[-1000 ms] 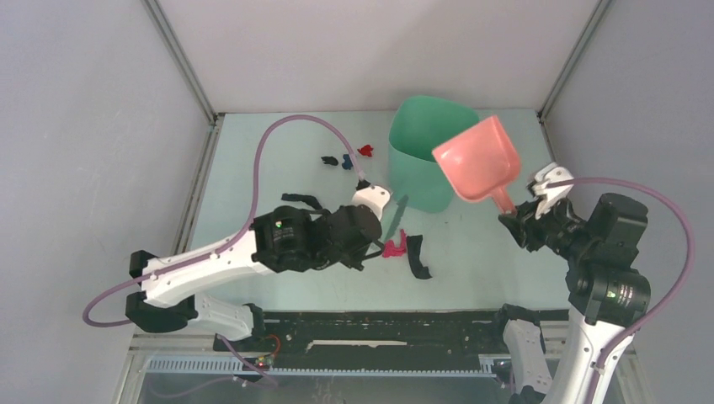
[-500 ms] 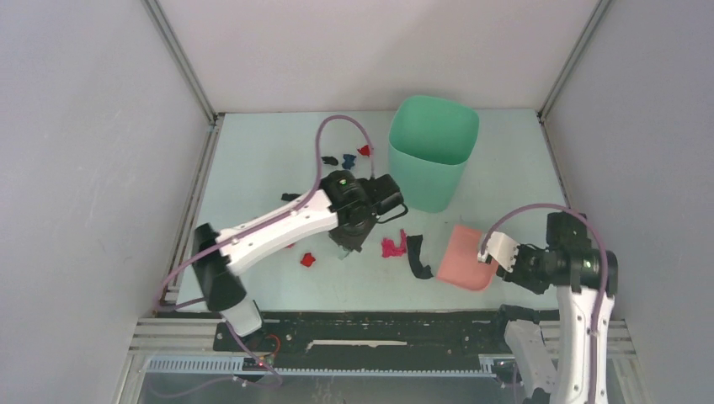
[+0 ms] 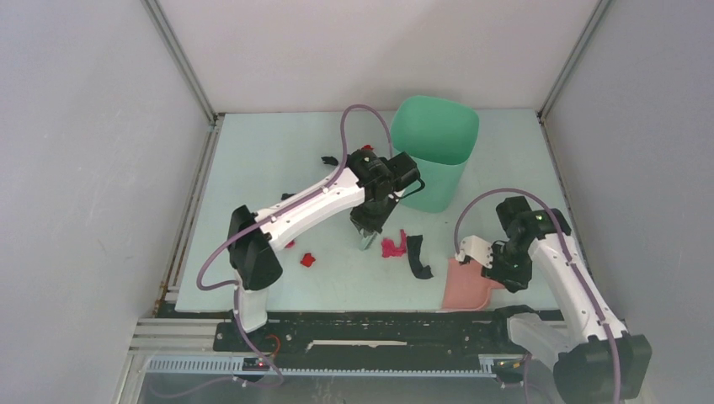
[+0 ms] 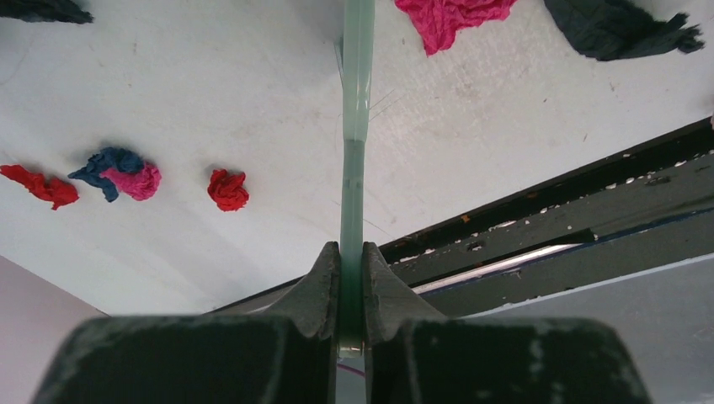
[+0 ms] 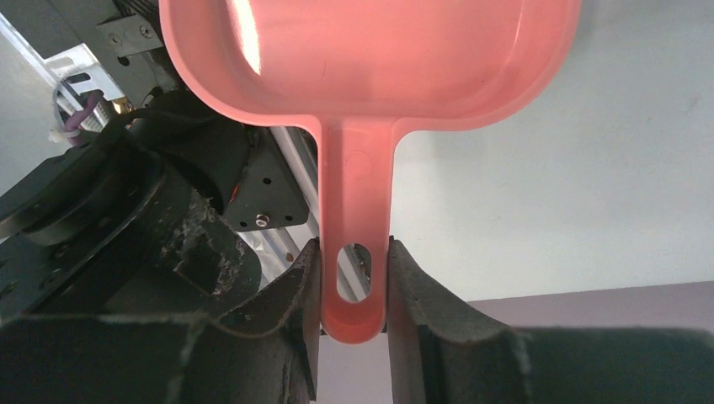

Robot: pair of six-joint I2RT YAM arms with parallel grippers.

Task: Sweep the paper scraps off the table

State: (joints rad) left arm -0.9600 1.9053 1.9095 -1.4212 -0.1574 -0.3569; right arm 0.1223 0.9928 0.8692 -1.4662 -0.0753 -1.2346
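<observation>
The left gripper squeezes the brush, the right gripper squeezes the empty-looking dustpan, and the paper scraps lie unswept scattered across the table.

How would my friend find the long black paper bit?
Start at the tall mint-green plastic bin. Below it in the overhead view, beside a crumpled magenta-pink paper scrap, lies the black paper strip. Unlike that pink wad, it is long and dark.
</observation>
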